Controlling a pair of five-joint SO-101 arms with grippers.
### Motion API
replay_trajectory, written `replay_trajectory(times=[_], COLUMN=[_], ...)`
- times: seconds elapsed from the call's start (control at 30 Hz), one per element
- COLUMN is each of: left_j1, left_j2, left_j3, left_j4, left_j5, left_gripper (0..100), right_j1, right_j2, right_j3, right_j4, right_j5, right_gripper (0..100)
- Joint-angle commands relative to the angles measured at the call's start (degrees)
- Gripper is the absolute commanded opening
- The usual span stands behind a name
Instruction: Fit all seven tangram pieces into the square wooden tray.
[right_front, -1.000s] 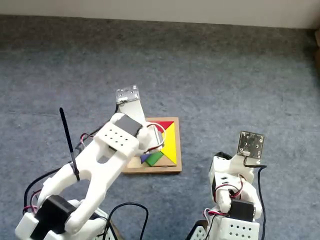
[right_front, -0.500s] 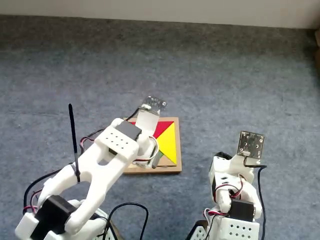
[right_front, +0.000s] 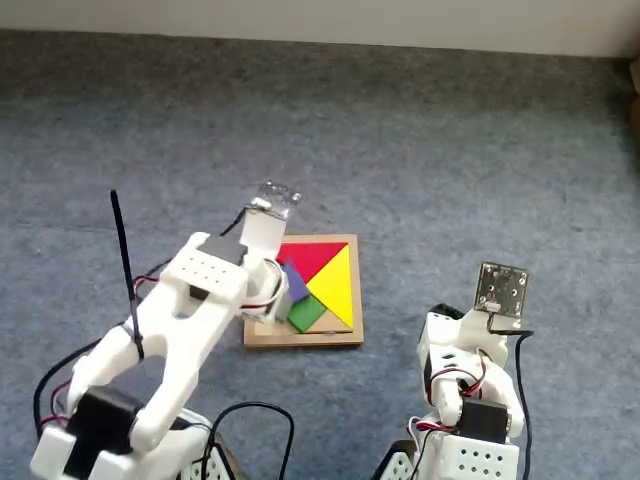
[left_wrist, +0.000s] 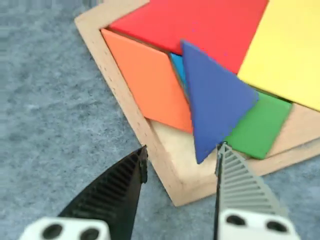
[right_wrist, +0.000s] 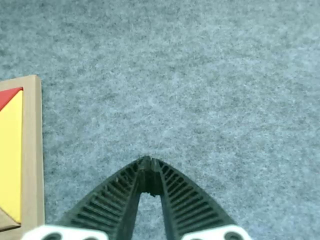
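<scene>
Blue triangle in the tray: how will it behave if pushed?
Blue triangle looks stiff and flat, so probably no flex. It lies partly over the green piece, not seated, so a push would likely slide or pivot it. Thin and smooth-faced, it may be hard to pinch.

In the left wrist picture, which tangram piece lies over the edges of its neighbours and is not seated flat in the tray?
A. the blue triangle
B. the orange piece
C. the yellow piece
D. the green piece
A: the blue triangle covers part of the orange piece and of the green piece, so it rests on top of them instead of flat in the wooden tray.
</scene>
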Motion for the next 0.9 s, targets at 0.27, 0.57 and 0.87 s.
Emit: replay_trajectory(times=[0.27, 0.57, 0.87], left_j1=[-4.62, -4.88, -4.88], left_j2=[8.84, 5.23, -4.09], left_j3=[-10.07, -10.15, -8.31], left_j4=[3.16, 4.04, 6.24], left_j5=[-1.85, -1.49, -1.32], left_gripper=[11, 13, 13], right_j1=[0.84, 0.84, 0.84], right_j2=[0.31, 0.31, 0.31], right_j3=[6.29, 6.29, 6.29], right_j4=[-0.75, -0.75, -0.75], right_j5=[-0.09, -0.09, -0.09], right_gripper=[0.5, 0.5, 0.5])
